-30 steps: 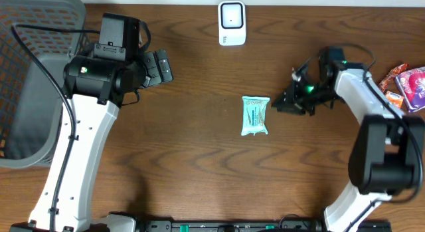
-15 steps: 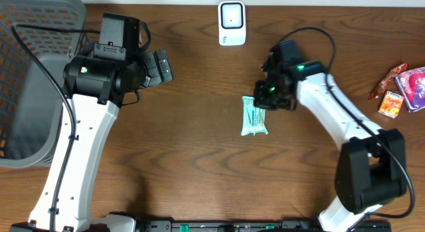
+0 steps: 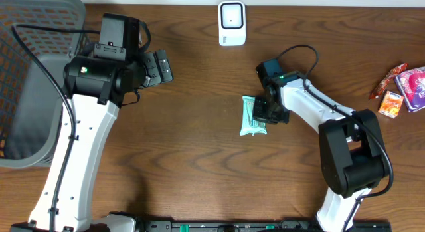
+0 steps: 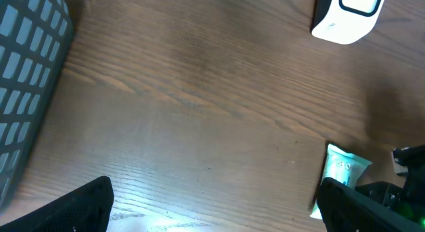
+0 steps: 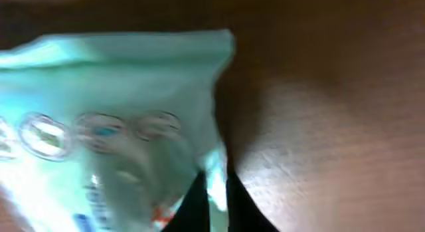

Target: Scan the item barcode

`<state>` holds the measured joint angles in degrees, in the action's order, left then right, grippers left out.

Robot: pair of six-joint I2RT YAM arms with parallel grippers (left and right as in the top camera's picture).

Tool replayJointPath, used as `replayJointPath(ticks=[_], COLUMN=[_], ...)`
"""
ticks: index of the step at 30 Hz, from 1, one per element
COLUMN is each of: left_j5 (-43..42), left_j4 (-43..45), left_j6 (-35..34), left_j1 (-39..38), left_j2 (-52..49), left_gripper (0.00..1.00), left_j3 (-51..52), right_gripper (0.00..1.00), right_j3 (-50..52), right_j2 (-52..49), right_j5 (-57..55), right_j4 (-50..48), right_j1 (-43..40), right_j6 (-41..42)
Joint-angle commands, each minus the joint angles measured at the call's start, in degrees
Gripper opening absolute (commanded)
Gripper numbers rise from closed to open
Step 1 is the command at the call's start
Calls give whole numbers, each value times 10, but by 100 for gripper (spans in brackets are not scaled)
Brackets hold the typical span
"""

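The item, a teal snack packet (image 3: 251, 119), lies flat on the brown table a little right of centre. My right gripper (image 3: 267, 114) is down at its right edge. In the right wrist view the packet (image 5: 106, 125) fills the left side, and the right gripper (image 5: 216, 205) is shut on the packet's thin edge, which shows between the two dark fingers. A white barcode scanner (image 3: 232, 22) stands at the far edge. My left gripper (image 3: 161, 67) hovers open at the upper left with nothing in it; its view shows the packet (image 4: 342, 171) and the scanner (image 4: 348, 16).
A grey mesh basket (image 3: 26, 79) takes up the left side of the table; its wall (image 4: 26, 72) shows in the left wrist view. Several colourful snack packets (image 3: 402, 86) lie at the right edge.
My right arm has swung left from the right side of the table to the teal packet, and its fingers have closed on the packet's right edge. The left arm has not moved.
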<state>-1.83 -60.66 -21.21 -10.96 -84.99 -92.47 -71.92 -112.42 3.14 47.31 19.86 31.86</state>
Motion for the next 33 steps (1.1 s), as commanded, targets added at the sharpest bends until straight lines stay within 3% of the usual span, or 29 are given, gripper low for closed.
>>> replayJointPath(ticks=[1,3,8,17,26,33], left_j5=[-1,-1,-1,-1,-2,-1], left_j4=[-2,-2,-2,-2,-2,-2], left_j6=[-3,-3,-3,-3,-3,-3], left_j1=[2,2,2,2,2,2], left_j2=[-2,-2,-2,-2,-2,-2], left_gripper=[98,98,98,98,98,98], left_j3=[0,0,0,0,0,0], right_gripper=[11,19,64,97,99,85], right_j3=[-23,-46,-82,-79,-19,104], right_j2=[8,18,34,33,33,33], right_j5=[-5,9,90,120,120,137], right_j4=[28,54,77,63,-46,-201], right_j1=[-10,-12,-12,-7,-6,-6], right_j6=[-3,-14,-58,-57,8,54])
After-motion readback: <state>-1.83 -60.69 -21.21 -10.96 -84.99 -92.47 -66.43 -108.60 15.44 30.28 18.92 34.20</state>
